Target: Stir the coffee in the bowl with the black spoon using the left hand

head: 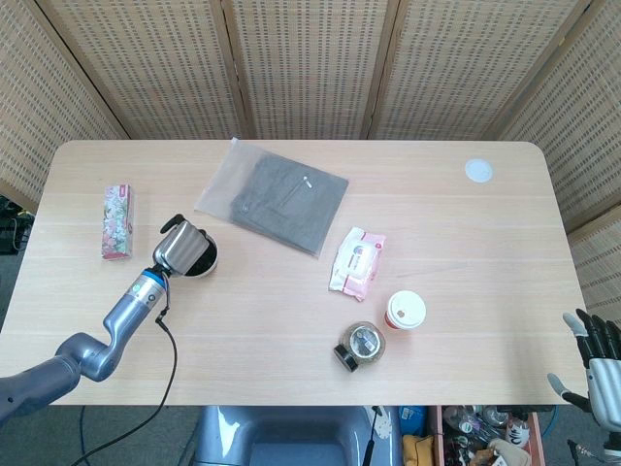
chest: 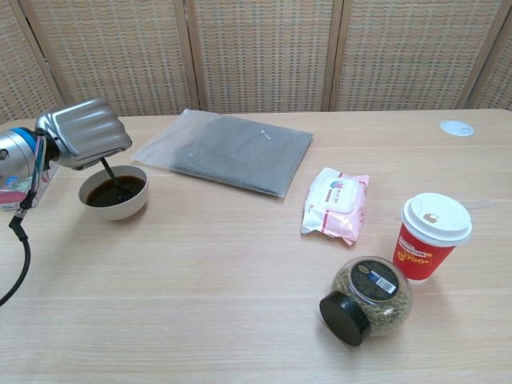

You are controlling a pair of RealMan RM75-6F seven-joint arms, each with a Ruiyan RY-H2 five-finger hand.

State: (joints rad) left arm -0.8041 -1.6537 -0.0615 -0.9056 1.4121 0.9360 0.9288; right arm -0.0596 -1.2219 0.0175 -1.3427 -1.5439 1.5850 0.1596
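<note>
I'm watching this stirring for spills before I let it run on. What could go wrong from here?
1. The bowl is nearly full of coffee, so a wide sweep of the spoon may slosh it over the rim.
2. The spoon enters at a slant from the left hand; pushing against the wall could slide or tip the bowl.
3. The pouch lies close behind the bowl, so a spill may reach it.

Cluttered table (head: pixel 466 252) (pale wood)
</note>
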